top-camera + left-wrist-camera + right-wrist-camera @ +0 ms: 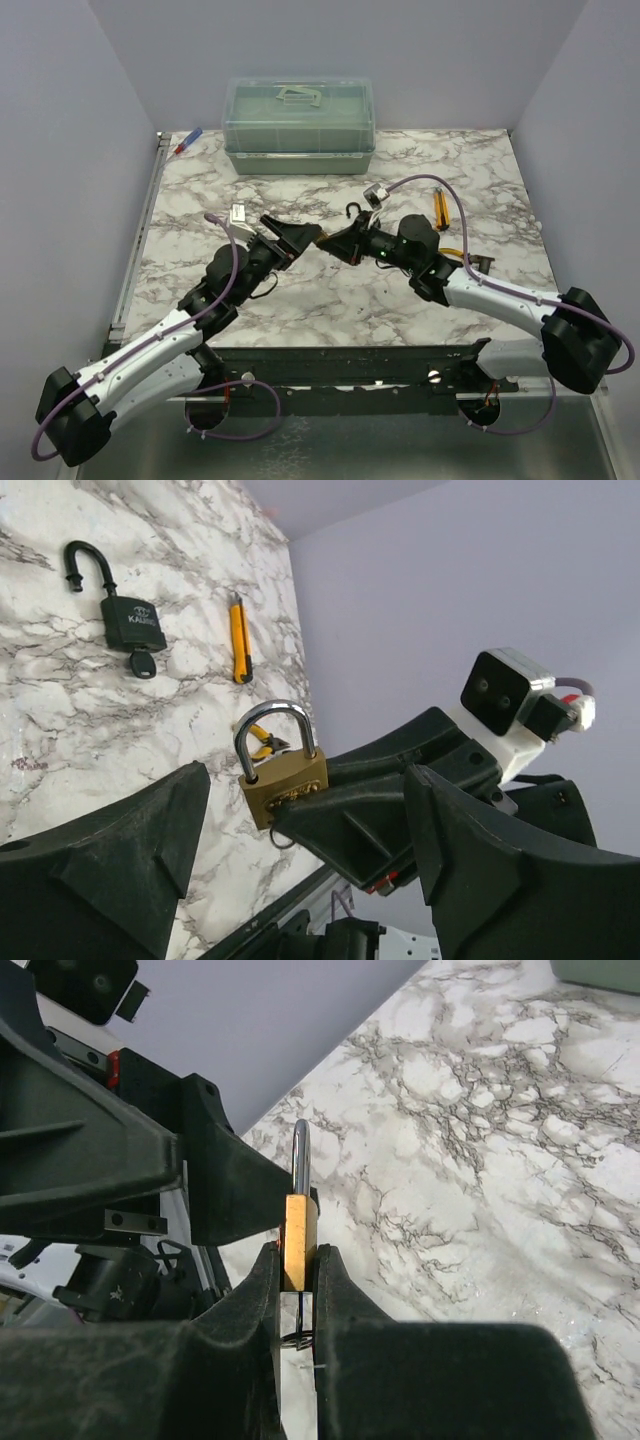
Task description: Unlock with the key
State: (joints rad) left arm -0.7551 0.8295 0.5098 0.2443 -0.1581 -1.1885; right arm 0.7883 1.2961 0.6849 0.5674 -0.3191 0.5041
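My right gripper (pixel 297 1256) is shut on the small brass padlock (pixel 300 1238), holding it upright by its flat sides above the table. A thin wire ring hangs beneath the lock body. My left gripper (pixel 305 825) stands open right in front of it, its fingers (pixel 130 850) wide on either side of the brass padlock (pixel 285 778) and touching nothing. In the top view both grippers meet at mid-table (pixel 318 240). Beyond them lies the black padlock (pixel 132 622) with its shackle swung open. The key (pixel 143 664) with its black head sits at that lock's bottom.
A yellow utility knife (pixel 238 640) and yellow-handled pliers (pixel 262 742) lie to the right of the black padlock. A translucent green lidded box (pixel 299 125) stands at the back, and a red-and-blue marker (pixel 187 141) lies at the back left corner.
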